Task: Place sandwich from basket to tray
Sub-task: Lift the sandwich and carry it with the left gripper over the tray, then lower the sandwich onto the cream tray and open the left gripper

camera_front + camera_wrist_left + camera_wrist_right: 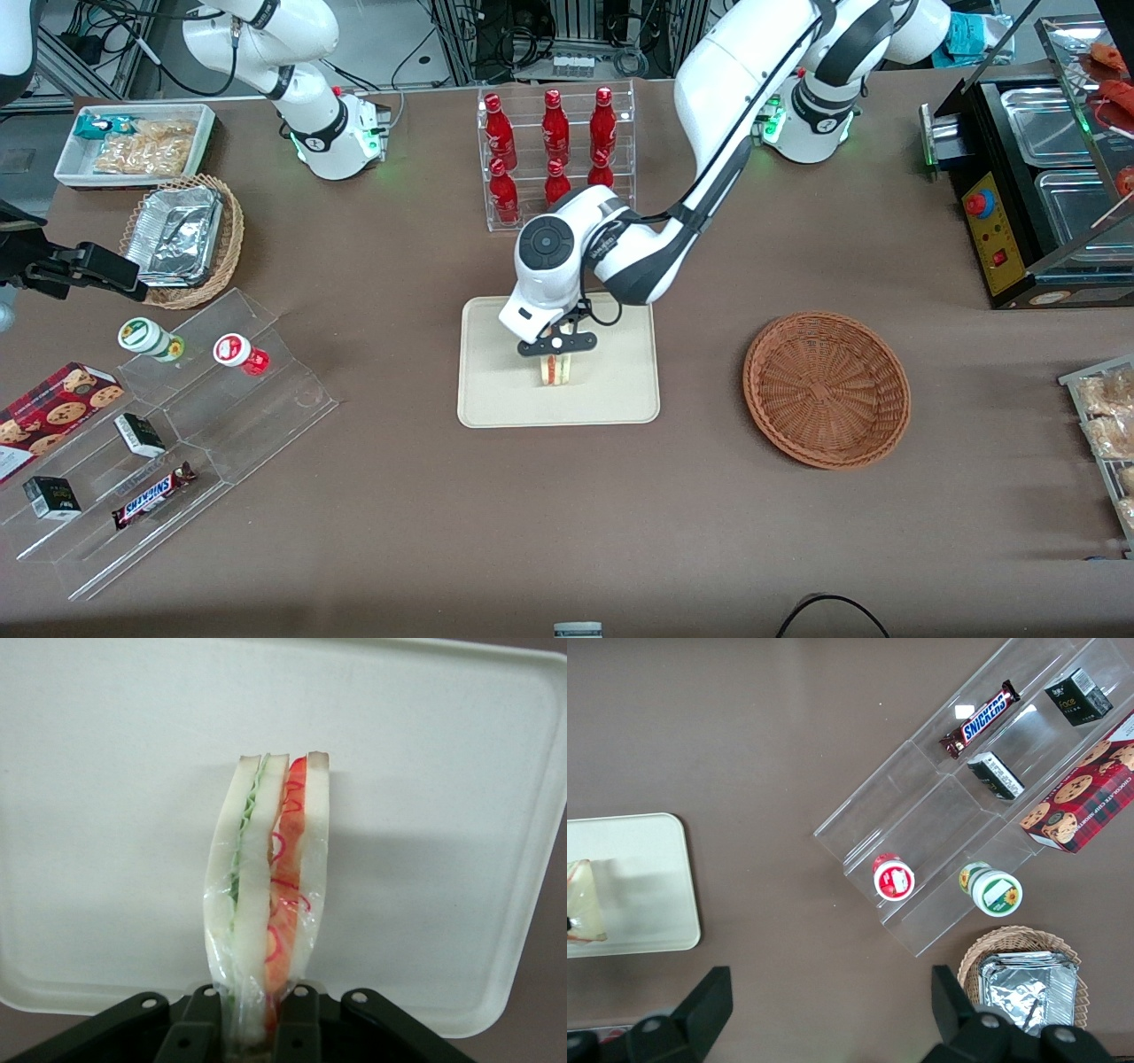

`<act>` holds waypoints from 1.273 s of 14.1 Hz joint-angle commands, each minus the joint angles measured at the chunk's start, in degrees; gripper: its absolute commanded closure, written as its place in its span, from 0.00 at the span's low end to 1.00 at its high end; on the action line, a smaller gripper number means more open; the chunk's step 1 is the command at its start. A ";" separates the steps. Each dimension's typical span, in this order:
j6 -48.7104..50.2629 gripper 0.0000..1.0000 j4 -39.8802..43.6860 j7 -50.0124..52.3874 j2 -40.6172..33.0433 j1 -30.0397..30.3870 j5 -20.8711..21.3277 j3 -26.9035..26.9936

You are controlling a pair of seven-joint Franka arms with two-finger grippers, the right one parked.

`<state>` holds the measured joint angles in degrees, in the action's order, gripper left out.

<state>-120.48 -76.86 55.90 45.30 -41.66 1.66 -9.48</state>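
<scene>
Smooth tray [620, 390], gripper [558, 347], wrapped sandwich [555, 370]

A brown table [425, 496] fills most of the front view, evenly lit, with soft shadows under the objects; at its edge farthest from the camera, metal frame rails [106, 53] and bundles of dark cables [523, 40] stand over a pale grey floor [390, 35]; toward the working arm's end sits a black appliance [1001, 230] with steel pans [1045, 124] and a red knob [977, 204]; a black cable [833, 611] loops at the table edge nearest the camera.
</scene>
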 commanded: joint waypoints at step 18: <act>11.74 0.00 1.10 5.18 -8.45 -1.14 6.86 1.31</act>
<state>-113.52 -74.23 59.35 41.90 -42.46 6.96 -9.03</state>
